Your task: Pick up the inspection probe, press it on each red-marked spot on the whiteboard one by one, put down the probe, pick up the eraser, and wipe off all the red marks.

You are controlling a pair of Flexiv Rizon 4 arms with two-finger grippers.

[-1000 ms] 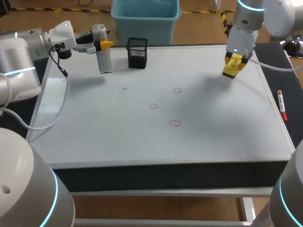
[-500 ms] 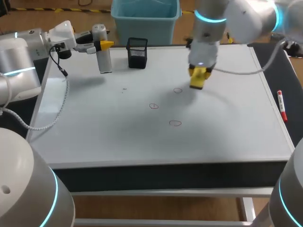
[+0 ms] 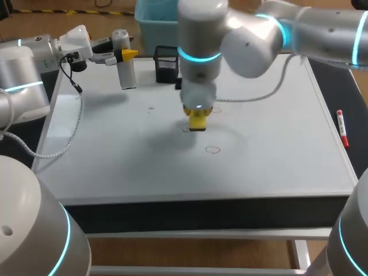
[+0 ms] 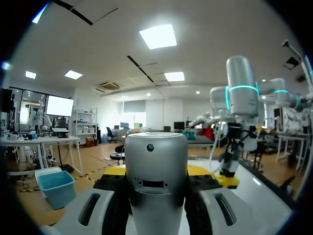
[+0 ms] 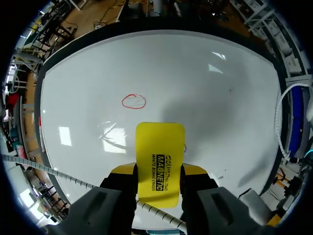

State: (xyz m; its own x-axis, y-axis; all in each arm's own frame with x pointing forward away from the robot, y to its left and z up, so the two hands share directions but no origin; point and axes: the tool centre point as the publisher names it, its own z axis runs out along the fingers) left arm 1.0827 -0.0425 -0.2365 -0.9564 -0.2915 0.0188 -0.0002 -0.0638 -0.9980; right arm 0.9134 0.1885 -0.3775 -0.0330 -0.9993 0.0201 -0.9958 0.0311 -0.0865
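The yellow eraser (image 5: 159, 156) carries black print on its flat face: three lines of lettering running along its length, the middle one larger and bold, the others smaller on each side of it, legible in the right wrist view. In the head view that print does not show. Any lettering on the red-and-white pen (image 3: 342, 129), just beside the whiteboard (image 3: 276, 144), is too small to read.

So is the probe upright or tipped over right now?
Upright: the probe stands vertical at the back left of the whiteboard, clamped between the fingers of the left claw.
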